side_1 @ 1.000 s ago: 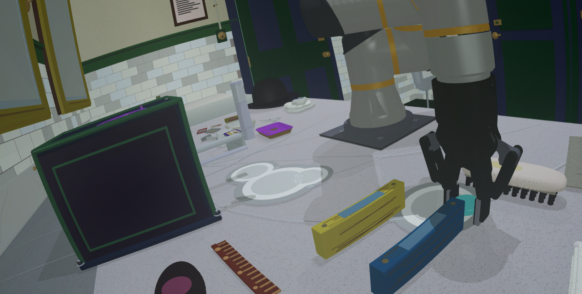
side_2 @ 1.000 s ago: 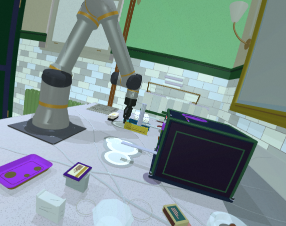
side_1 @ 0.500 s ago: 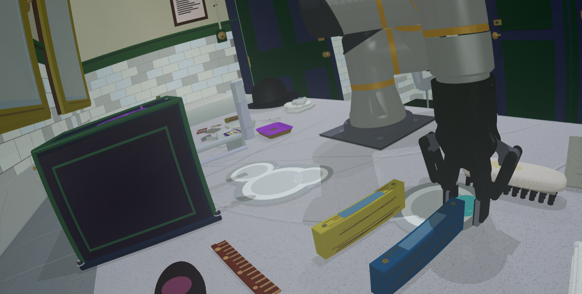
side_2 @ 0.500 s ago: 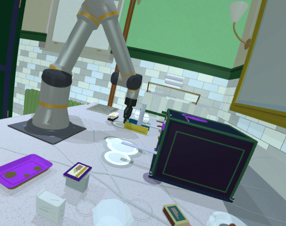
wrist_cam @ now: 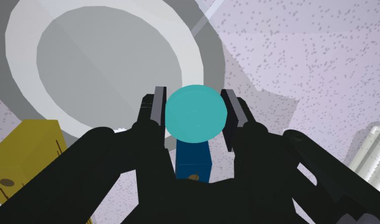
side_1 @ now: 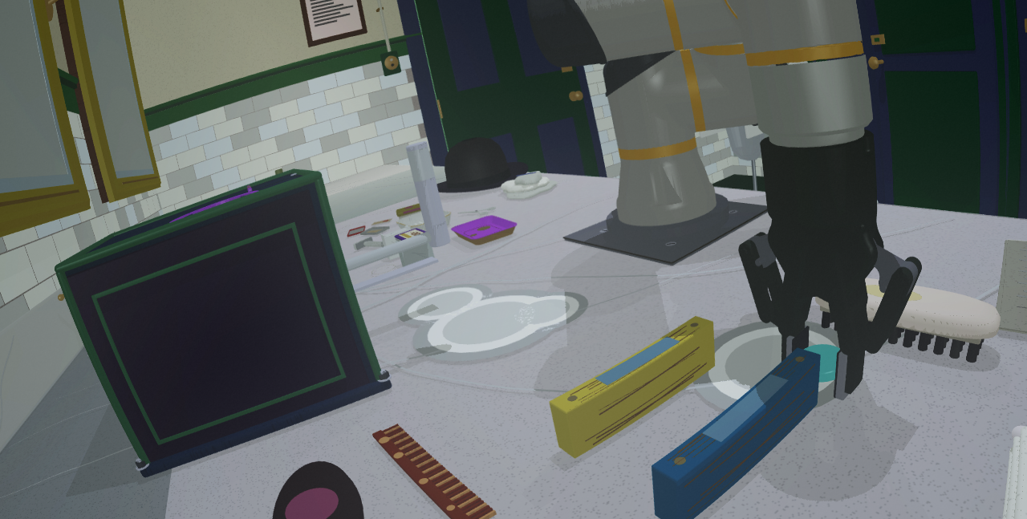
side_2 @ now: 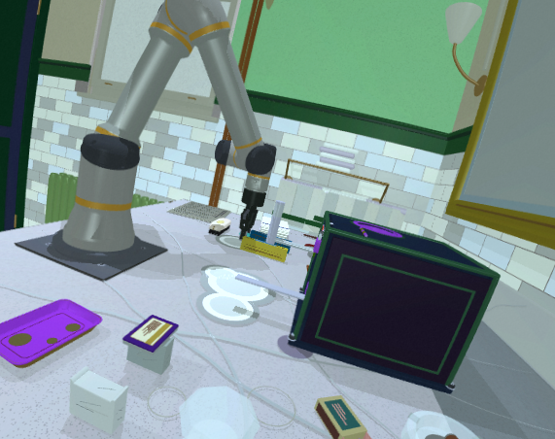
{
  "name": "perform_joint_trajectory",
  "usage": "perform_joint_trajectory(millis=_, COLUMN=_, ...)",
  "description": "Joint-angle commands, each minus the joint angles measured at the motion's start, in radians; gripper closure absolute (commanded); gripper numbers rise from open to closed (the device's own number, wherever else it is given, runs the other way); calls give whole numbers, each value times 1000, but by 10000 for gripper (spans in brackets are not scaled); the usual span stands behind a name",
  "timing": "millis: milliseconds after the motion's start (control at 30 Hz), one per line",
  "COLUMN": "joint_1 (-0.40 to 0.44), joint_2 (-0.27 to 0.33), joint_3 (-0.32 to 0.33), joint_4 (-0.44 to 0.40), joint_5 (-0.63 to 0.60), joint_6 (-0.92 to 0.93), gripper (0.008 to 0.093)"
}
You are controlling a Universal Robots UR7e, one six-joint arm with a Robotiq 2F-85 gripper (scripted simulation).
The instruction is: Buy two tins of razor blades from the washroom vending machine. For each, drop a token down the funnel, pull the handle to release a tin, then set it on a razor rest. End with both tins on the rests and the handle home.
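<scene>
The teal round tin (side_1: 823, 362) is partly hidden behind the far end of the blue razor rest (side_1: 740, 430). The tin (wrist_cam: 196, 113) is held between the fingers of my closed gripper (wrist_cam: 195, 117), just above that end of the rest. The yellow razor rest (side_1: 635, 383) lies beside the blue one, empty. The dark vending machine (side_1: 215, 315) stands at the left, with a purple funnel (side_2: 377, 228) on top. Its white handle (side_2: 268, 286) sticks out toward the table's middle. A purple tray (side_2: 39, 335) holds brown tokens.
A shallow round dish (side_1: 750, 365) lies under the gripper. A white brush (side_1: 933, 318) lies just behind it. A brown comb (side_1: 431, 473) lies near the front edge. The arm's base (side_1: 664, 229) stands behind. Small boxes (side_2: 149, 342) sit near the tray.
</scene>
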Motion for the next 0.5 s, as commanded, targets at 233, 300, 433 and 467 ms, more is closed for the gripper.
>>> perform_joint_trajectory(millis=233, joint_1=8, joint_2=-6, joint_3=7, joint_4=-3, joint_5=0, joint_6=8, gripper=934)
perform_joint_trajectory(millis=300, joint_1=8, joint_2=-6, joint_3=7, joint_4=-2, joint_5=0, joint_6=8, gripper=934)
perform_joint_trajectory(millis=433, joint_1=8, joint_2=-17, joint_3=4, joint_4=12, joint_5=0, joint_6=8, gripper=934)
perform_joint_trajectory(millis=467, joint_1=8, joint_2=-24, joint_3=2, joint_4=20, joint_5=0, joint_6=8, gripper=934)
